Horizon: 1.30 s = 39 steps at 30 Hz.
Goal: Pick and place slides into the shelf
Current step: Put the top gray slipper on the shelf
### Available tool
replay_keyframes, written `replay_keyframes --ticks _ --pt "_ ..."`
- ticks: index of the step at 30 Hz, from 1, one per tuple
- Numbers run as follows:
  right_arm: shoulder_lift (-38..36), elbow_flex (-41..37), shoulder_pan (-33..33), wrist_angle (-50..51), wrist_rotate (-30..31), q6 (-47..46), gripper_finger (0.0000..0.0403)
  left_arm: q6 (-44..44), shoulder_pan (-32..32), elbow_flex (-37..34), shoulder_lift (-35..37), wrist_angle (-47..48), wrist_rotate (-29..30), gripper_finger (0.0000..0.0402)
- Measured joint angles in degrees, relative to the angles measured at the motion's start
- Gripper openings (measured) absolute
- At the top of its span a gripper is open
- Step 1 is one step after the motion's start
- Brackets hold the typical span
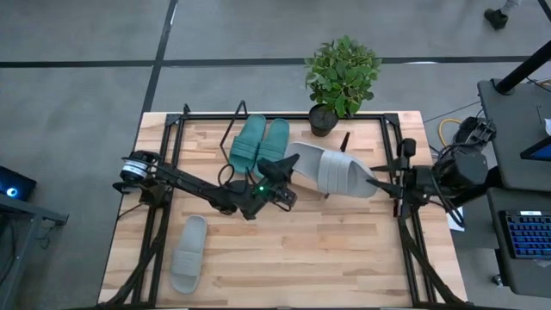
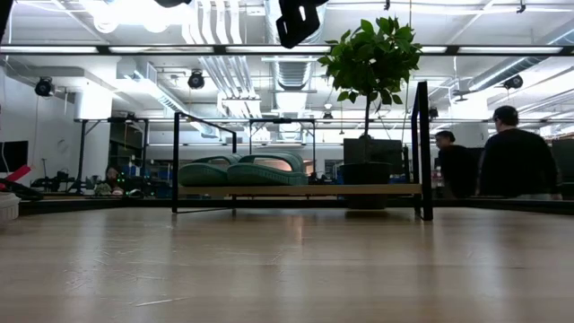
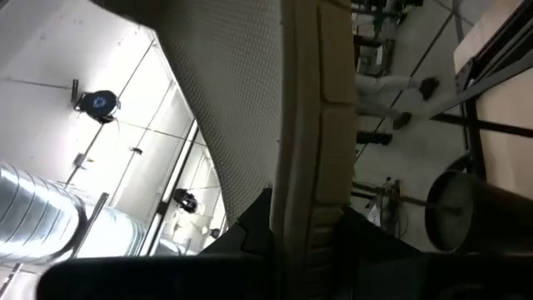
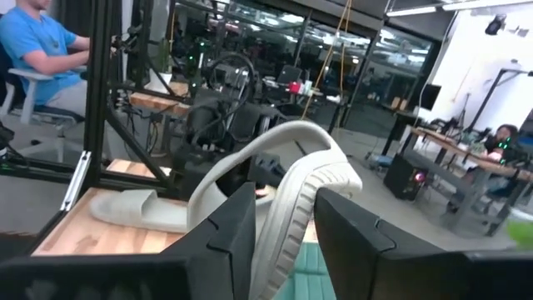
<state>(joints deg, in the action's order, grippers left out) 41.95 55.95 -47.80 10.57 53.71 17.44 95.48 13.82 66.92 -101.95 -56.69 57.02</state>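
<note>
Sharing a light-grey foam slide (image 1: 337, 172) mid-air, our left gripper (image 1: 288, 164) clamps one end; our right gripper (image 1: 379, 183) brackets the other, fingers (image 4: 218, 227) slightly parted, steadying it beside the level wooden shelf (image 1: 370, 129).

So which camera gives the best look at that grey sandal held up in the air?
The high view: the whole grey sandal shows there, held between both tools. The right wrist view shows its curved edge up close, the left wrist view only a patch of sole. The low view misses it.
</note>
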Motion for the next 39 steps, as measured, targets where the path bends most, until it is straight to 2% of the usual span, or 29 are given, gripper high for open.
replay_keyframes --ticks 8,14,17,20,23,26,31,35,39 --pt "3.94 5.62 -0.08 -0.59 -0.11 3.74 0.0112 -4.53 0.18 -0.59 -0.46 6.11 -2.36 0.0033" --pt "7.5 10.1 -0.23 0.75 -0.08 9.95 0.0112 -9.91 0.15 -0.59 -0.22 5.68 -3.14 0.0033" --pt "9.3 12.82 -1.55 2.83 -0.1 12.9 0.0112 -14.81 0.15 -0.59 0.2 11.27 -4.51 0.0033" --pt "11.54 14.99 -3.75 3.99 0.2 14.38 0.0112 -25.95 -0.16 -0.59 2.3 22.5 -10.38 0.0033" --pt "13.83 17.05 -7.13 3.86 1.16 18.29 0.0112 -40.57 -1.2 -0.44 5.2 35.07 -20.46 0.0033" --pt "16.79 18.58 -11.48 3.68 7.38 24.54 0.011 -50.92 -2.33 -0.79 8.16 40.97 -28.05 0.0032" --pt "23.39 18.87 -17.74 3.81 23.76 32.91 0.01 -65.26 -4.02 -0.72 12.57 45.37 -39.65 0.0032" --pt "30.69 18.64 -21.82 4.05 35.62 36.76 0.0089 -72.84 -4.98 -0.86 14.11 47.95 -41.32 0.0032" --pt "37.04 18.49 -24.26 5.55 36.01 37.3 0.0075 -74.67 -5.27 -0.85 14.42 48.66 -40.94 0.0032"
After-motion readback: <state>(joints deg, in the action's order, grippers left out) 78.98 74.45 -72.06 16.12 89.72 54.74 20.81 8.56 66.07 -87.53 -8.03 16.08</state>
